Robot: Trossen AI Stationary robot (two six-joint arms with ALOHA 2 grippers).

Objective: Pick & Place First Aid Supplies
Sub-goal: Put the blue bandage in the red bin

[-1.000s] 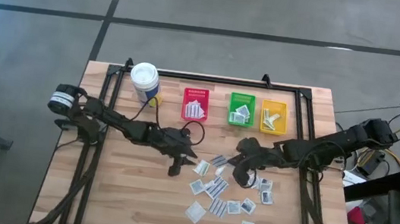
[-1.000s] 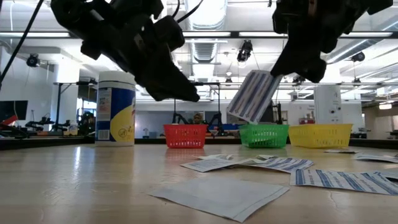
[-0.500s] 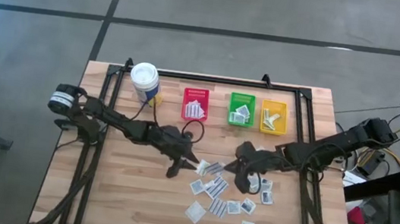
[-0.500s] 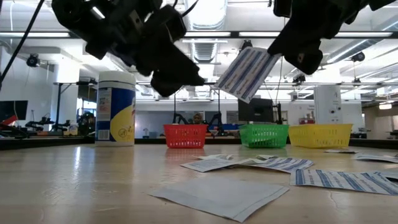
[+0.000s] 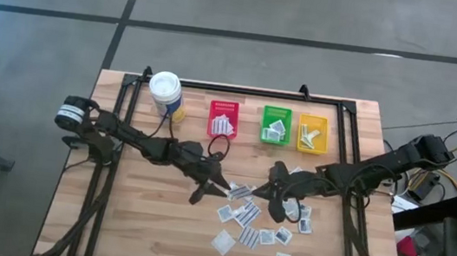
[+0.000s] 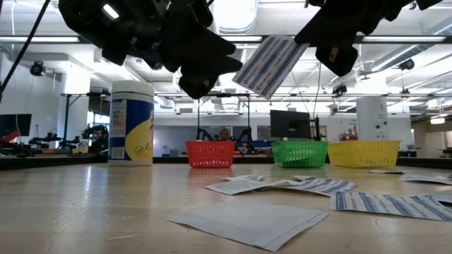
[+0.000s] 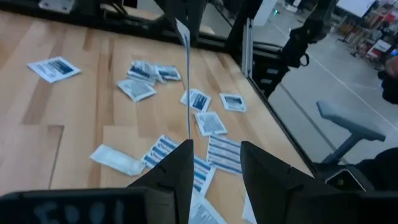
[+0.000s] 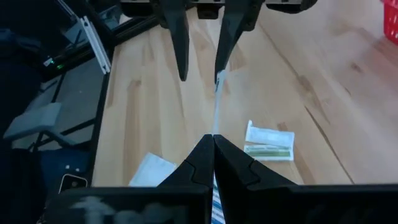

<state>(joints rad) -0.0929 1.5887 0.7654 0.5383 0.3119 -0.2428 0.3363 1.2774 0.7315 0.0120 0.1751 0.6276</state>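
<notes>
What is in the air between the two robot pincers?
A striped packet. The right pincer pinches it; the open left pincer waits beside it, seen in the low view.

Paper packets (image 5: 246,216) on smooth wooden table (image 5: 147,223)

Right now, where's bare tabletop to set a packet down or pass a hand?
Free: the near-left wood in front of the left arm, and the strip between the canister and red bin. Crowded: the scattered packets right of centre, and mid-table, where both end effectors meet over a striped packet.
</notes>
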